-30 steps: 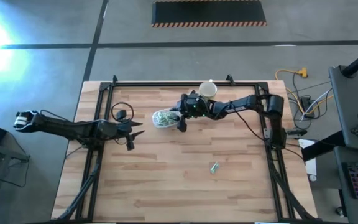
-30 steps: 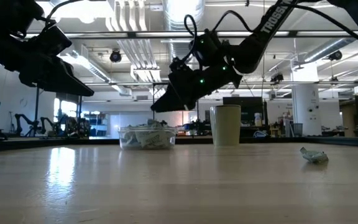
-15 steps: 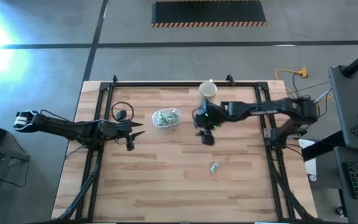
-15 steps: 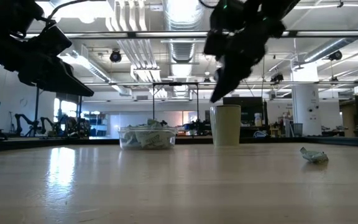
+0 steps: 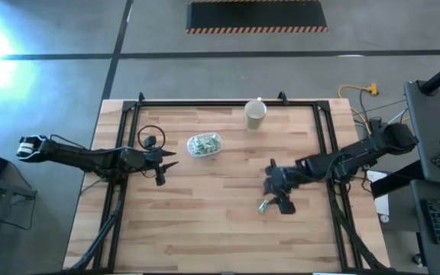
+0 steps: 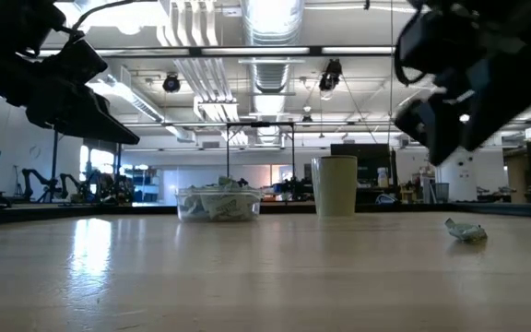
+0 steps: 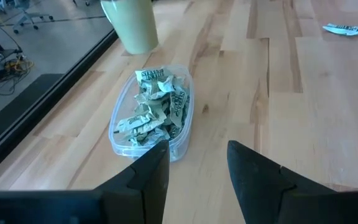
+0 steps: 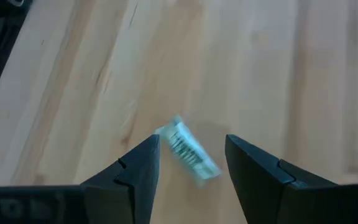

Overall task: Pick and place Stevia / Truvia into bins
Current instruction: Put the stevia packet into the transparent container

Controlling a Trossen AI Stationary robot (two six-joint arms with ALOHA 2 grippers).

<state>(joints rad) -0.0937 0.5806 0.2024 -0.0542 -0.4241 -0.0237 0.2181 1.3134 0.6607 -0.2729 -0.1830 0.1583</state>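
Note:
The clear tub stands on the table's far middle part, holding several pale green and white Stevia sachets. One loose sachet lies flat on the wood toward the near right. My right gripper hovers open just above and beside it. In the right wrist view the sachet shows on the table beyond the gap between the two fingers, touching neither. My left gripper waits open to the left of the tub, off the table, with nothing between its fingers.
A tall beige cup stands at the far edge, right of the tub. A black metal frame runs around the tabletop. Bare wood lies between the tub and the loose sachet and along the near edge.
My right gripper has swung away from above the tub, toward the table's near right, and now hangs over the loose sachet. It stayed open all the way. The tub, the cup and the loose sachet have not moved.

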